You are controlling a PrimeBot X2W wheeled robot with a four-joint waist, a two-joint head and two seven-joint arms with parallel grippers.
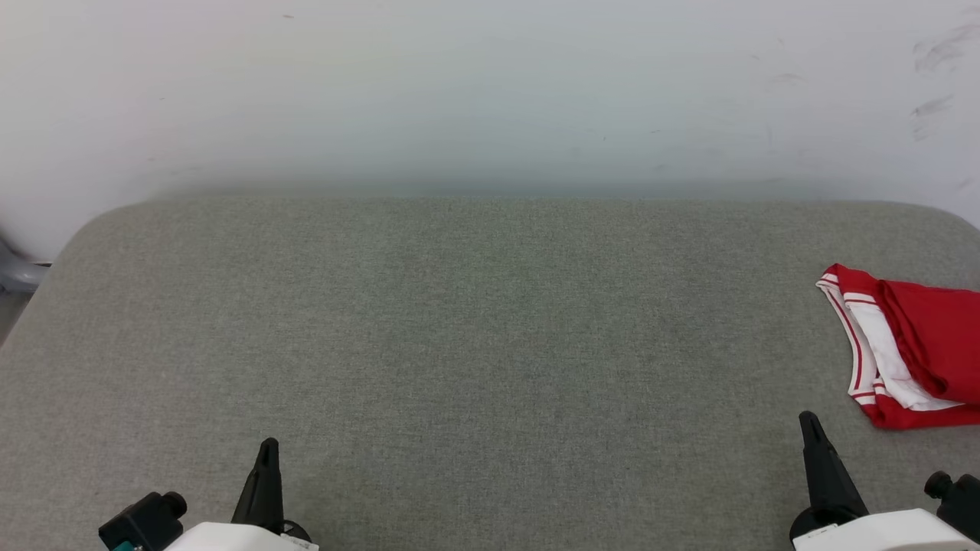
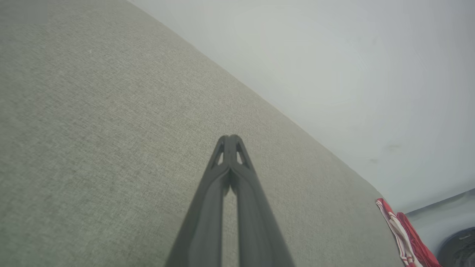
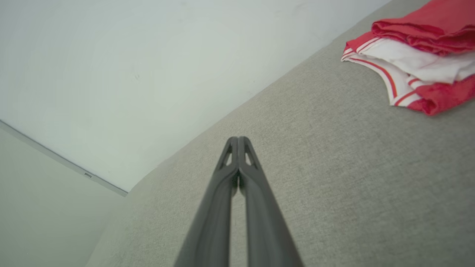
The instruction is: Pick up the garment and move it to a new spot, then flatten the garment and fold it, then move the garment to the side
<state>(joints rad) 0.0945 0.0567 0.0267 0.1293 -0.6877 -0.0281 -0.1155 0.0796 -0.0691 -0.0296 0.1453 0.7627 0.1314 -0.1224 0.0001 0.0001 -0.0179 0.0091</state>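
1. The garment point(image 1: 930, 337) lies in a folded stack at the far right of the table point(image 1: 490, 321), and the right edge of the head view cuts part of it off.
2. Its red cloth is folded over on top of white cloth. Red-and-white striped trim runs along the side that faces the middle of the table.
3. In the right wrist view the same stack sits in the upper right corner. It rests flat on the grey cover, with the red layer rumpled on top.
4. The right gripper point(image 1: 808, 421) is nearest to it, just on the robot's side of the stack's near corner. It is close but apart from the cloth.
5. Its two dark fingers are pressed tight together from the tip down, and they grip nothing.
6. The left gripper point(image 1: 268, 445) stands well apart from the garment, near the table's other side, over bare cover. Its fingers are likewise closed against each other and empty.
7. Both grippers point away from the robot, toward the wall point(image 1: 490, 92). Neither tip touches the cover.
8. The table is covered in grey woven fabric and has rounded far corners.
9. The wall behind is pale, with a few dark scuffs at the upper right.
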